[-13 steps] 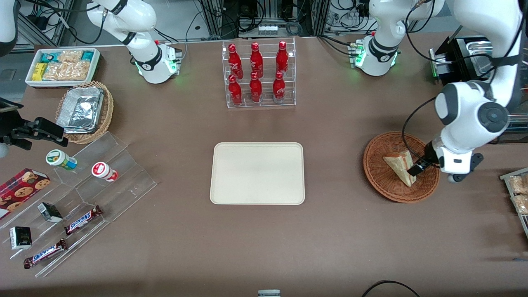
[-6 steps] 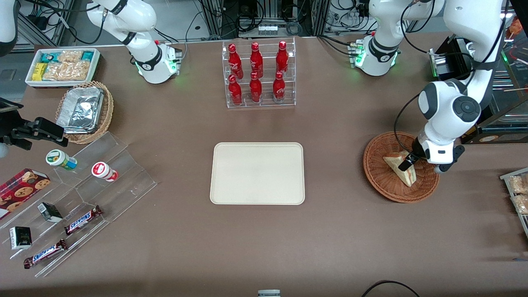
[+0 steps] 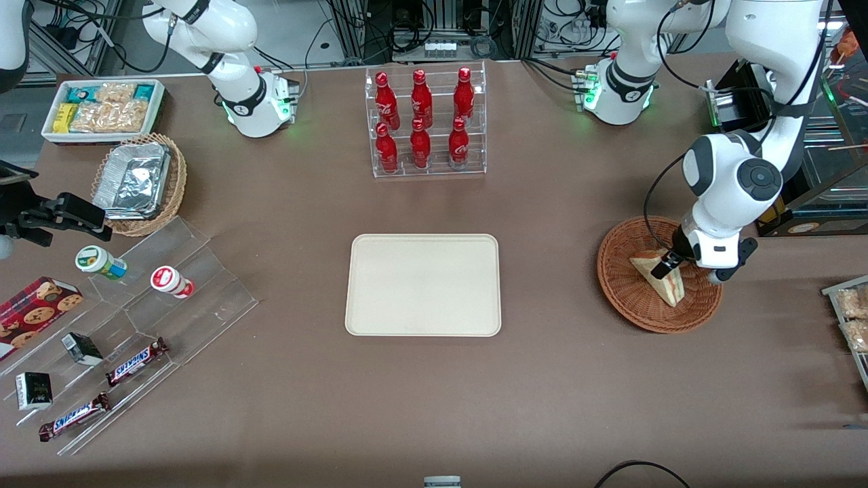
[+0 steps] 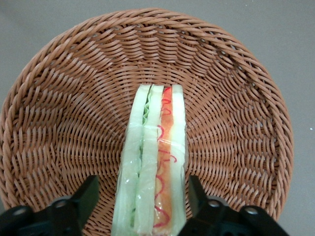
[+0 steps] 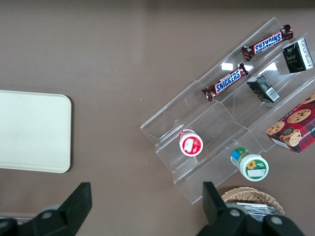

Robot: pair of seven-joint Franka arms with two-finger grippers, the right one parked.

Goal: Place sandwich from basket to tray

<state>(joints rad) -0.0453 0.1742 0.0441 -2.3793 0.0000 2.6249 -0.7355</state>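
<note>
With the sandwich (image 4: 153, 162) lying in the basket (image 4: 64, 98), straddled by the spread, not yet closed fingers of the pincer (image 4: 142, 196), nothing delivered: grasp, lift and carry to the bare tray (image 3: 423, 285), well apart from the pincer, all pending.

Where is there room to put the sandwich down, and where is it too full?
The whole tray is bare. The brown table between tray and basket is bare too, with room to pass. It is crowded toward the parked arm's end, on the clear shelves of snacks. The pincer is open, one finger each side of the sandwich in the basket.
</note>
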